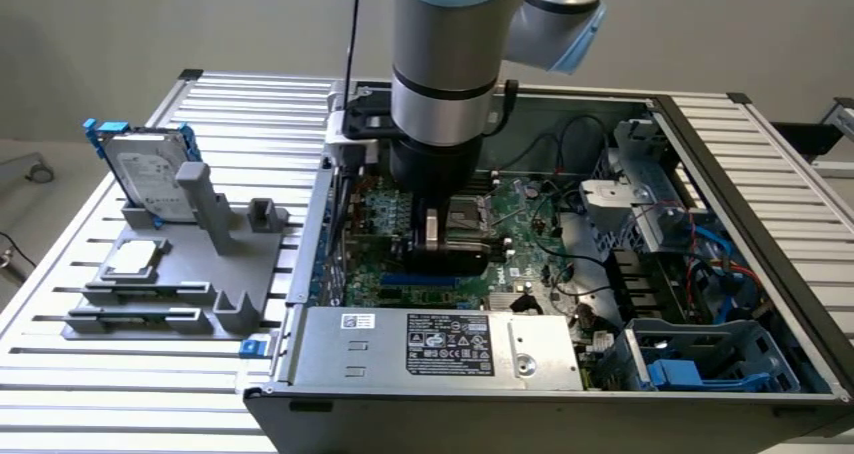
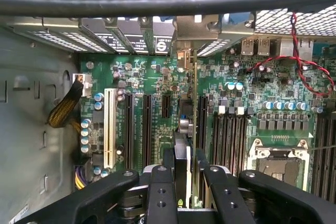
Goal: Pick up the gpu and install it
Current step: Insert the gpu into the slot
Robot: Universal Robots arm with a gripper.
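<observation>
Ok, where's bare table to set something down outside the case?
Bare slats of the table nearer the camera than the grey fixture, and past the case on the exterior view's right. Crowded: inside the case, where the gripper holds the gpu.

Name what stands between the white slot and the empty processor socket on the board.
In the wrist view, from the white slot: black expansion slots, the gpu edge-on between the fingers, then memory slots, up to the processor socket.

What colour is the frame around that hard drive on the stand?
Blue; the frame shows best in the exterior view.
</observation>
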